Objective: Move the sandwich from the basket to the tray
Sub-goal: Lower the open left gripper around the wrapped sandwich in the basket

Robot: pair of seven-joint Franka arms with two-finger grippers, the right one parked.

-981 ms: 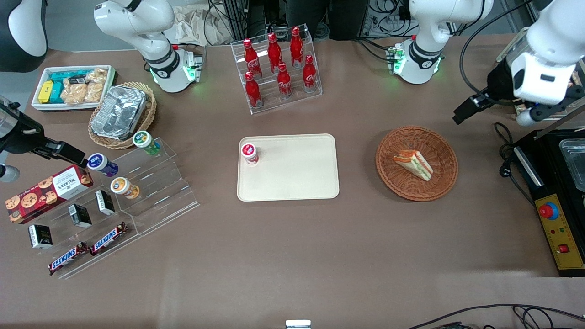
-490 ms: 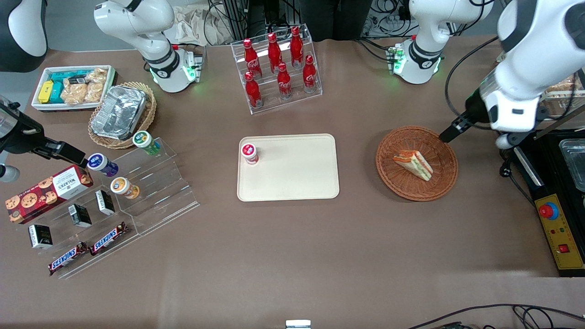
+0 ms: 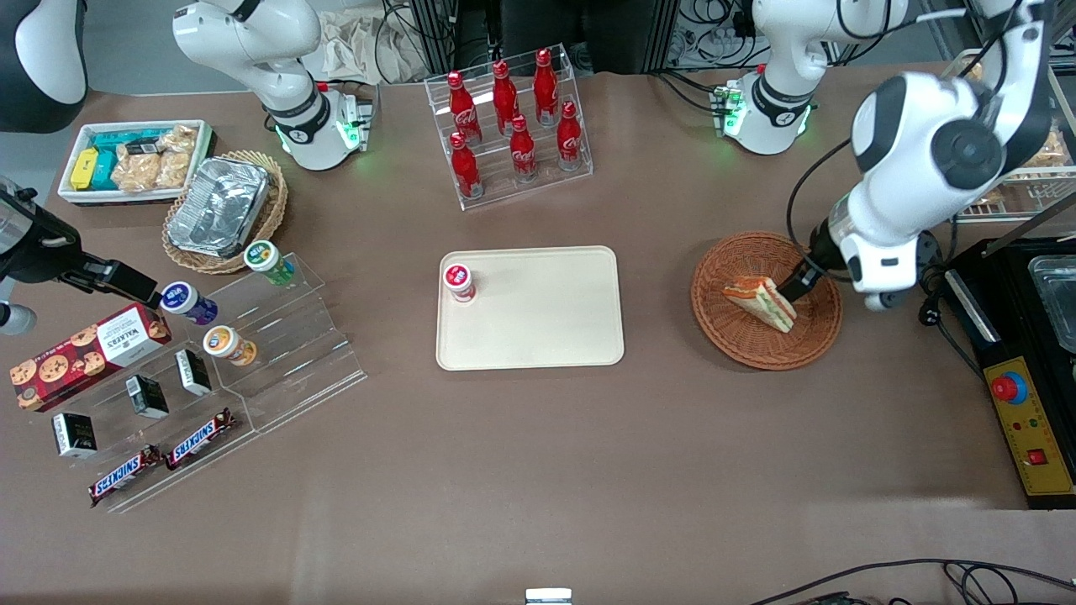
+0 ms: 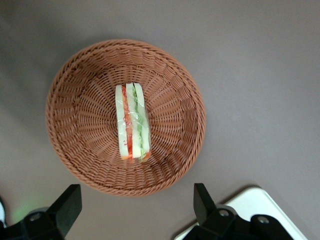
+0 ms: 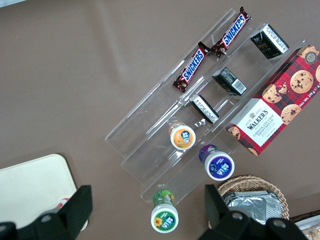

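Note:
The sandwich (image 3: 761,302) is a triangular wedge with red and green filling, and it lies in the round reddish-brown wicker basket (image 3: 740,349). My left gripper (image 3: 797,286) hangs above the basket, over its side toward the working arm's end of the table, well above the sandwich. In the left wrist view the gripper (image 4: 135,207) is open wide and empty. The sandwich (image 4: 132,122) lies on edge in the middle of the basket (image 4: 75,100), ahead of the fingertips. The cream tray (image 3: 546,328) lies beside the basket, and a corner of it (image 4: 252,200) shows in the left wrist view.
A small red-capped jar (image 3: 458,281) stands on the tray's corner. A clear rack of red cola bottles (image 3: 508,126) stands farther from the camera. A black control box (image 3: 1021,403) sits at the working arm's end. Snack racks (image 3: 210,370) and a tan basket (image 3: 223,210) lie toward the parked arm's end.
The left arm has swung in from the working arm's end of the table and come down over the basket. The sandwich and basket have not moved.

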